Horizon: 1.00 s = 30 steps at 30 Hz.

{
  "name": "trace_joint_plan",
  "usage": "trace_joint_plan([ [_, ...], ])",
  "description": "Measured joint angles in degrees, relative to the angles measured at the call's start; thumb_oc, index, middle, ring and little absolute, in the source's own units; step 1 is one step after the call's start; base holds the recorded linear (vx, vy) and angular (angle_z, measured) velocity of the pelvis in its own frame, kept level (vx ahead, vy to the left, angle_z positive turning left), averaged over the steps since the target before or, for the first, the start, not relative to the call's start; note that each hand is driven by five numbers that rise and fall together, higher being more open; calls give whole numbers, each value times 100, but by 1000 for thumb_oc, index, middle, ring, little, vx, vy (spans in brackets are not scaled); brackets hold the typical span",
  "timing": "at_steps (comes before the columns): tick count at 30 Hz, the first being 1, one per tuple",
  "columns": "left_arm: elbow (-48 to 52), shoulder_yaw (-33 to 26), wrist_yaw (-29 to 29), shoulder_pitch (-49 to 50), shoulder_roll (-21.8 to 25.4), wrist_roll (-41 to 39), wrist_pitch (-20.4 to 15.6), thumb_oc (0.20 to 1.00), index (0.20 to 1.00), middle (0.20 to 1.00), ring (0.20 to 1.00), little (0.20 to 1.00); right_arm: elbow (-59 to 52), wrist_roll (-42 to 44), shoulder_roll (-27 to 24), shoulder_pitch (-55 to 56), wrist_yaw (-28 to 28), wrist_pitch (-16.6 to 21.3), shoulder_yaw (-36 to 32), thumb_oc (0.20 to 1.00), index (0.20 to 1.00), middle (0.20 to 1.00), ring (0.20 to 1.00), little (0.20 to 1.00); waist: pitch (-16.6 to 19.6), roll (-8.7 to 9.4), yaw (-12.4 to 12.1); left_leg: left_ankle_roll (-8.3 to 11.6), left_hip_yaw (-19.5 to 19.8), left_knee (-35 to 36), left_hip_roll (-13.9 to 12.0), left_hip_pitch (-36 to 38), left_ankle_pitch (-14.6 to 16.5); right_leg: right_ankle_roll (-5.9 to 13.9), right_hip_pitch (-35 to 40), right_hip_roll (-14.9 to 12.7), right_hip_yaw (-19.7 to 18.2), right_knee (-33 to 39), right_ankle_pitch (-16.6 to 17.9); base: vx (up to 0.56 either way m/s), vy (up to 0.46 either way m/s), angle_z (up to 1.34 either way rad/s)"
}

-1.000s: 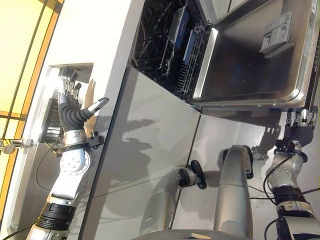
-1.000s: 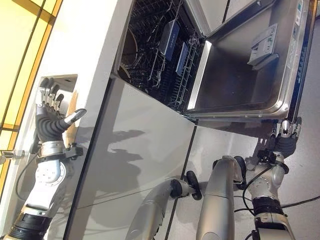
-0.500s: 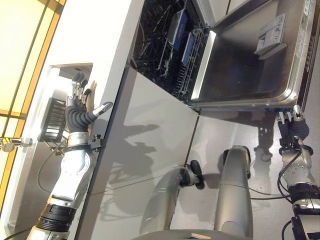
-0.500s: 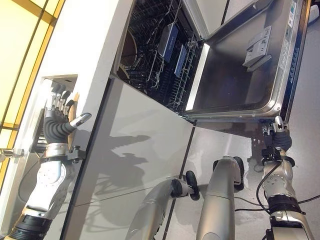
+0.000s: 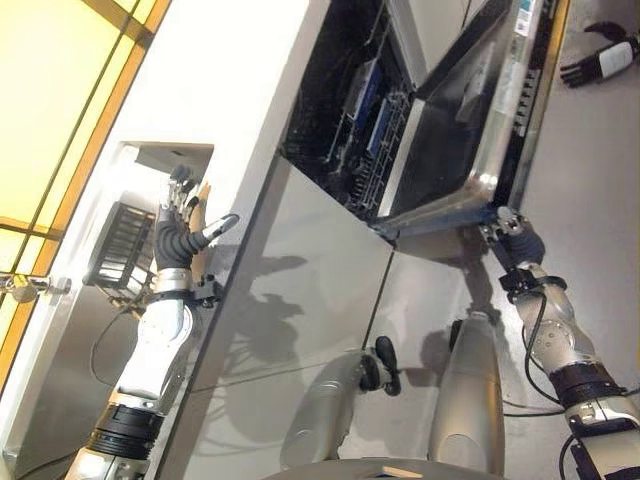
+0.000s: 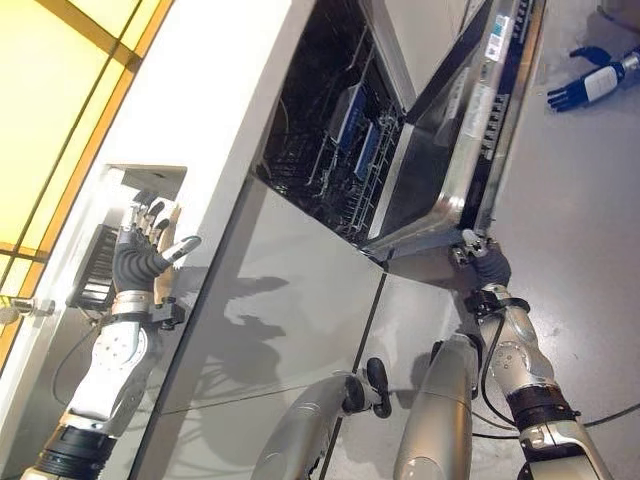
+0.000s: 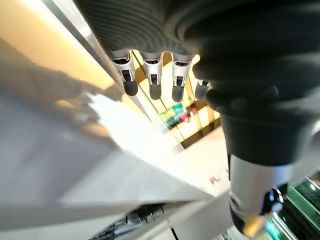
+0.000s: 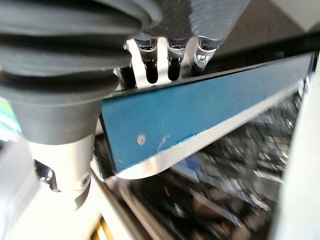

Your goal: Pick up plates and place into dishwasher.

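The dishwasher door (image 5: pixel 452 150) stands steeply tilted, partway shut, over the dark racks (image 5: pixel 350 115). My right hand (image 5: pixel 513 232) is at the door's lower corner. In the right wrist view its straight fingers (image 8: pixel 160 67) lie against the door's outer face behind the blue edge (image 8: pixel 210 112), and its thumb (image 8: pixel 65 165) is on the near side. My left hand (image 5: pixel 180 232) is raised open by the white counter's sink recess (image 6: pixel 150 178), with its fingers (image 7: pixel 152 77) straight and nothing in it. Something pale beige shows just behind it; I cannot tell what it is.
A dark wire dish rack (image 5: pixel 118 245) sits in the recess left of my left hand. The grey cabinet front (image 5: pixel 300 280) runs below the counter. A dark hand-shaped thing (image 5: pixel 598 62) lies on the grey floor at the far right.
The dishwasher door has swung up from nearly flat to steeply tilted, and my right hand has risen leftward with its edge. The camera has shifted. My left hand stays raised and open.
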<state>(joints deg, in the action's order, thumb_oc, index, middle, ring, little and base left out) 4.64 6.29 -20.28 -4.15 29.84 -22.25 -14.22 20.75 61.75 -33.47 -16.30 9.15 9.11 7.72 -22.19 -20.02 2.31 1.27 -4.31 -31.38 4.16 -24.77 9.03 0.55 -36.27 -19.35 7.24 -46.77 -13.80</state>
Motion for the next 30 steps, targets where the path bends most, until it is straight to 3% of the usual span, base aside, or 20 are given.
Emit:
trace_joint_plan([
  [4,2,-23,59,61,-25,-2,37,1000,1000,1000,1000,1000,-261,-62,151,-108,77,-44,73,1000,1000,1000,1000,1000,-3,4,-128,-60,98,237,29,415,-67,69,656,-170,332,264,39,183,27,47],
  [6,5,-40,77,74,-50,-3,88,1000,1000,1000,1000,1000,-327,-109,192,-159,111,-65,130,1000,1000,1000,1000,1000,11,-13,-311,-40,207,547,16,670,-142,159,1019,-157,472,543,94,225,-25,43],
  [9,12,-233,165,103,-199,0,178,1000,1000,1000,1000,1000,-901,-180,358,-179,294,-31,104,1000,1000,1000,1000,1000,-3,49,-393,-106,354,994,87,1103,-277,265,1711,-171,705,900,45,261,-86,94],
  [12,59,-375,245,318,-255,7,252,1000,1000,1000,1000,1000,-1156,-223,600,-221,254,84,-11,1000,1000,1000,1000,1000,106,261,-649,-1,419,1148,146,1434,-384,402,2224,-216,808,946,-206,195,-170,73],
  [14,51,-557,304,465,-261,17,284,1000,1000,1000,1000,1000,-1151,-213,828,-109,257,351,-264,1000,1000,1000,1000,1000,253,417,-650,-34,447,1216,140,1443,-410,444,2453,-171,934,1119,-227,167,-240,67],
  [16,50,-652,499,434,-243,26,386,1000,1000,1000,1000,1000,-1146,-192,923,318,150,651,-418,1000,1000,1000,1000,1000,332,698,-713,-44,470,1354,21,1633,-436,465,2848,-16,1046,1475,-205,148,-280,53],
  [18,46,-798,625,444,-226,32,404,1000,1000,1000,1000,1000,-1066,-176,1070,614,78,691,-411,1000,1000,1000,1000,1000,436,923,-823,-34,477,1498,-68,1865,-439,491,3198,138,1128,1819,-176,117,-280,16],
  [22,54,-1035,930,400,-202,134,416,1000,1000,1000,1000,1000,-898,-129,1290,920,-66,878,-406,1000,1000,1000,1000,1000,603,1045,-968,79,628,1662,-221,2055,-399,515,3650,431,1354,2290,-88,51,-168,14],
  [27,56,-1034,1189,415,-196,151,511,1000,1000,1000,1000,1000,-780,-124,1357,1095,-321,1003,-398,1000,1000,1000,1000,1000,778,1100,-1115,114,744,1703,-307,2119,-415,458,3837,568,1488,2479,-49,17,-141,11],
  [30,56,-1035,1261,415,-149,151,604,1000,1000,1000,1000,1000,-644,-26,1427,1129,-399,1029,-336,1000,1000,1000,1000,1000,912,1220,-1134,130,744,1704,-342,2148,-424,447,3865,615,1517,2533,-41,-41,-112,4],
])
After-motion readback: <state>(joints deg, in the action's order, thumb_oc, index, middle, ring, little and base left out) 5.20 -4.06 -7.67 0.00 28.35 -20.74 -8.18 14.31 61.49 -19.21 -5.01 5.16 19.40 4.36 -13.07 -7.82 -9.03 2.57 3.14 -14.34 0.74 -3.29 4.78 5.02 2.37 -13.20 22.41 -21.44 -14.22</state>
